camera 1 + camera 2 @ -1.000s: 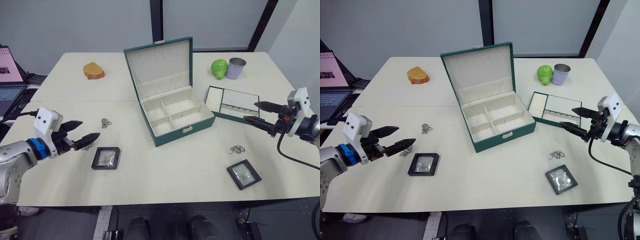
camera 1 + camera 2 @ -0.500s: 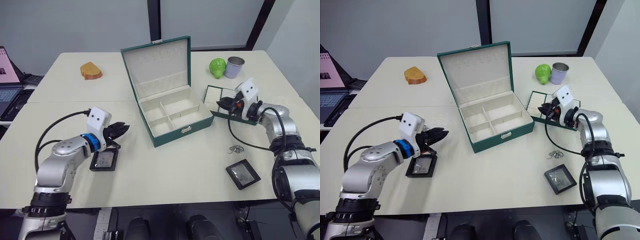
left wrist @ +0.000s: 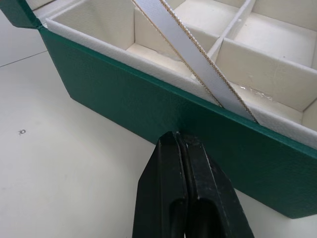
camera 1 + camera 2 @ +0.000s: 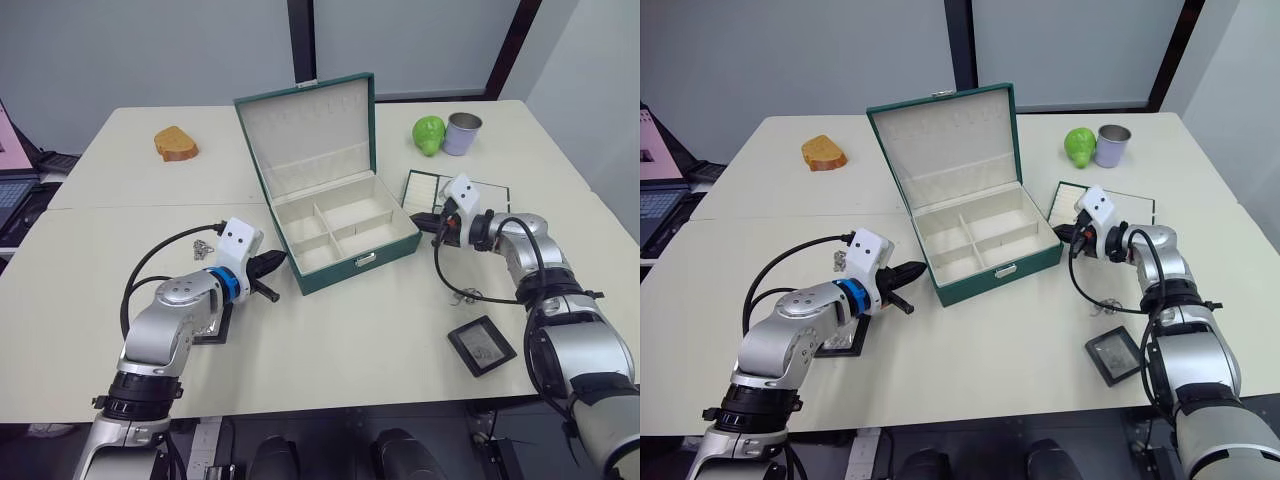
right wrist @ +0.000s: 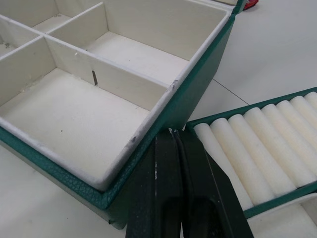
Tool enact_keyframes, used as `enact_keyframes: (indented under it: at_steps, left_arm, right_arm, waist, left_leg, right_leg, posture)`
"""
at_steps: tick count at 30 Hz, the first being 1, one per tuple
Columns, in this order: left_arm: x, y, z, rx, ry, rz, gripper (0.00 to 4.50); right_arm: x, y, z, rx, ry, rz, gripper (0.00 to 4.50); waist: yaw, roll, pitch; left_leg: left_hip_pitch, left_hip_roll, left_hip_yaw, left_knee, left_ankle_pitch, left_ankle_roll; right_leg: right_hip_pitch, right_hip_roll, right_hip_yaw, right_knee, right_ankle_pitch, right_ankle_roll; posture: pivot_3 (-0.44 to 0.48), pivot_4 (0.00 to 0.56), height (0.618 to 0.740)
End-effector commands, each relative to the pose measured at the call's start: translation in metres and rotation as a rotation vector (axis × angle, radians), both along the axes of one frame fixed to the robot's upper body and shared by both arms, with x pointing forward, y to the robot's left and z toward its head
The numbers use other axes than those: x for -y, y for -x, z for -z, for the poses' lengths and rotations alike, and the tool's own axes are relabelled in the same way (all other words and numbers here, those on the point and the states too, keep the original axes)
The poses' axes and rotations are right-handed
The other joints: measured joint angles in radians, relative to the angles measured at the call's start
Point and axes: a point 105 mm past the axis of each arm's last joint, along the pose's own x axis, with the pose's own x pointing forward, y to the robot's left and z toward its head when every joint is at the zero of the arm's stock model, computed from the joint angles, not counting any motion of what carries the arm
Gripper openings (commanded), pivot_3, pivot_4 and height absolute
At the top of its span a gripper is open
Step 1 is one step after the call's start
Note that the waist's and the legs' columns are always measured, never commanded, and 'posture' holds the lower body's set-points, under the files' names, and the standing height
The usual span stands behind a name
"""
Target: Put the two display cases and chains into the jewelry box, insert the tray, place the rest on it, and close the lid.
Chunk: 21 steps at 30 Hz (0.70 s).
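**Both arms in at the box, nothing loaded yet**

Big change vs a sec ago: both arms were out wide w/ jaws spread; now they've swung in and flank the jewelry box (image 4: pixel 340 215). My left gripper (image 4: pixel 272 263) sits just off the box's front-left corner, jaws pinched shut on nothing; the wrist view shows the tips almost on the green wall. My right gripper (image 4: pixel 1064 233) is on the right side, jaws also closed and empty, tips in the gap between the box wall and the tray (image 5: pixel 262 148), right beside the ring rolls.

The lid (image 4: pixel 305 125) stands open behind the compartments, which look empty. So no item is in yet.

Where the goods are:
- one display case (image 4: pixel 838 335) lies on the table behind my left jaws, partly under that forearm
- a chain (image 4: pixel 203 250) lies just beyond it, further from the box
- the second display case (image 4: pixel 482 345) is well behind my right jaws, toward the table's near edge
- the other chain (image 4: pixel 1109 309) sits between that case and my right forearm

My read: swinging in w/ closed empty jaws may be squaring up the box or tray, not a pick. Task is at its start; I'd need to open up and go back for a case next.
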Motion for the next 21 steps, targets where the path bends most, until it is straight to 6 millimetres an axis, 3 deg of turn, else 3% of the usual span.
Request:
enact_keyframes:
  at_steps: [1, 9, 21]
  left_arm:
    - [0.007, -0.003, -0.01, 0.041, -0.005, 0.034, 0.0]
    - [0.005, -0.006, -0.009, 0.044, -0.027, 0.039, 0.0]
    - [-0.004, -0.011, -0.009, 0.054, -0.05, 0.017, 0.0]
  right_arm:
    - [-0.016, 0.01, -0.007, 0.009, -0.018, -0.101, 0.02]
    - [-0.03, 0.035, -0.006, -0.032, -0.03, -0.211, 0.02]
    - [-0.039, 0.054, 0.0, -0.067, -0.042, -0.242, 0.02]
  waist:
    - [0.0, 0.0, 0.0]
    - [0.002, 0.0, 0.0]
    - [0.003, 0.0, 0.0]
  left_leg:
    - [0.0, 0.0, 0.0, 0.0, 0.0, 0.0]
    - [0.0, 0.0, -0.002, -0.001, 0.0, 0.0]
    - [0.0, -0.001, -0.004, -0.001, 0.0, 0.0]
  right_leg:
    - [0.0, 0.0, 0.0, 0.0, 0.0, 0.0]
    - [0.001, 0.0, -0.001, 0.0, 0.0, 0.0]
    - [0.001, 0.0, -0.002, 0.0, 0.0, 0.0]
  posture:
    - [0.0, 0.15, 0.74]
    - [0.0, 0.15, 0.74]
    - [0.0, 0.15, 0.74]
